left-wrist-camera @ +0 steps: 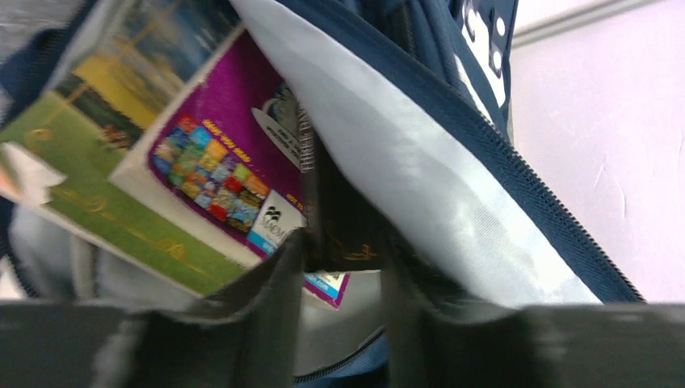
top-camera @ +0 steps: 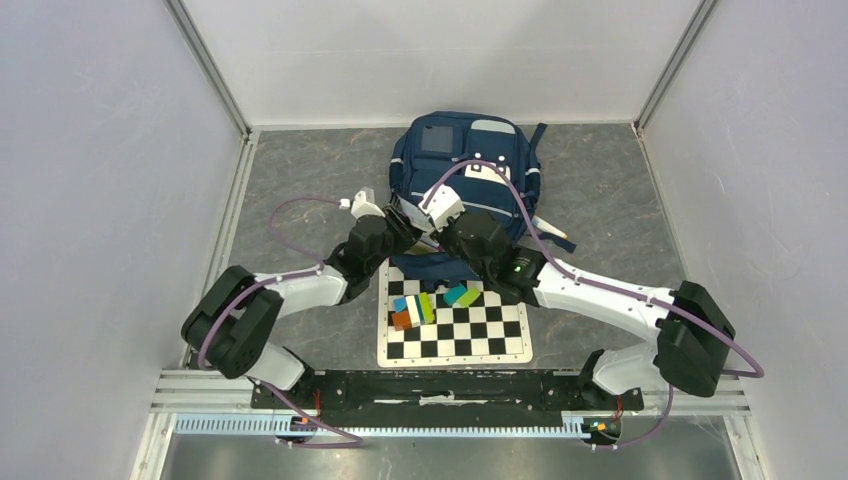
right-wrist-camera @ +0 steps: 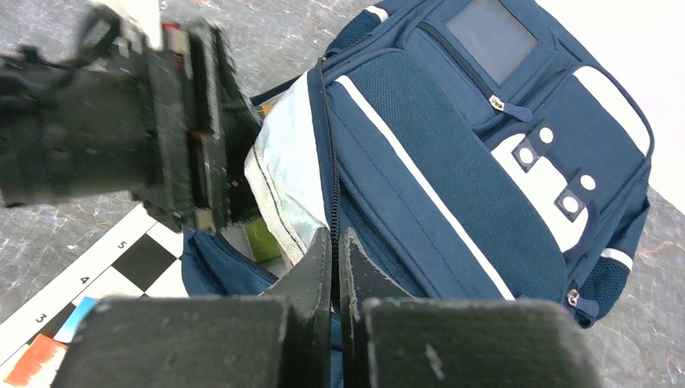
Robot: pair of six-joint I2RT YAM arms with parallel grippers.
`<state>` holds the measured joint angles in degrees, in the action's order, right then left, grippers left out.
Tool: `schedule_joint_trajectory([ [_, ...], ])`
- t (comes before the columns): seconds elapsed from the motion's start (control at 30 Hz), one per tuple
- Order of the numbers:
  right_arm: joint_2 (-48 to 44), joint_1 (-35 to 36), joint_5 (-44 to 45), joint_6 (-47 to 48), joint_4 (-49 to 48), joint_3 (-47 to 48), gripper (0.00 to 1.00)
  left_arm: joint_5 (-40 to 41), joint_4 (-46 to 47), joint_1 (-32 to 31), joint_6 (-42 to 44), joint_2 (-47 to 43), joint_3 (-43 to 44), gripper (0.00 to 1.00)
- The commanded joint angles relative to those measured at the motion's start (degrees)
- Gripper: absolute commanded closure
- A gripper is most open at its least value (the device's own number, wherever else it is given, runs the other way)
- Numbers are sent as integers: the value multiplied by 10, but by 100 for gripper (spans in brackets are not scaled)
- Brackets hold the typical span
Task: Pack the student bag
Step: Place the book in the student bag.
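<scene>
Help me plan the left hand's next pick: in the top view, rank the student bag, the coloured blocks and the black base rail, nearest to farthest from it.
1. student bag: the left hand is at its open mouth, near side.
2. coloured blocks: on the chessboard, just this side of the bag.
3. black base rail: along the table's near edge.

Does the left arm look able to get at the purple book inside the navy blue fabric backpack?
Probably yes: the right gripper holds the navy blue fabric backpack open by its zip edge, and the left gripper sits at the mouth, purple book just ahead.
</scene>
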<state>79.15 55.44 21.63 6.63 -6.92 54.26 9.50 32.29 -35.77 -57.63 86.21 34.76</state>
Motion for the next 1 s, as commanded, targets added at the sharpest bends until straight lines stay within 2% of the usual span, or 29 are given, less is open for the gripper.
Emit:
schedule_joint_trajectory([
  [0.0, -37, 7, 39, -17, -30, -10, 100, 83, -13, 8, 65, -106, -20, 44],
  [0.07, -45, 7, 43, -16, -33, -20, 98, 106, -65, 8, 84, -164, -36, 32],
  [0.27, -64, 8, 5, -6, -38, -70, 95, 115, -306, 21, 147, -310, -14, 15],
  [0.33, -66, 12, -12, 1, -37, -88, 95, 63, -363, 47, 154, -327, 3, 11],
  [0.43, -68, 23, -52, 24, -35, -114, 90, -74, -416, 129, 145, -321, 21, 7],
  [0.53, -73, 48, -78, 58, -22, -121, 75, -157, -420, 188, 147, -303, 28, 6],
  [0.67, -90, 62, -88, 68, 4, -108, 37, -198, -421, 219, 176, -243, 67, 4],
  [0.73, -105, 62, -64, 53, 9, -103, 21, -196, -444, 223, 204, -185, 99, 6],
  [0.87, -122, 61, -34, 53, 28, -94, 4, -211, -470, 228, 227, -85, 149, 15],
  [0.97, -121, 53, -13, 54, 38, -98, 2, -230, -461, 229, 224, -42, 161, 21],
])
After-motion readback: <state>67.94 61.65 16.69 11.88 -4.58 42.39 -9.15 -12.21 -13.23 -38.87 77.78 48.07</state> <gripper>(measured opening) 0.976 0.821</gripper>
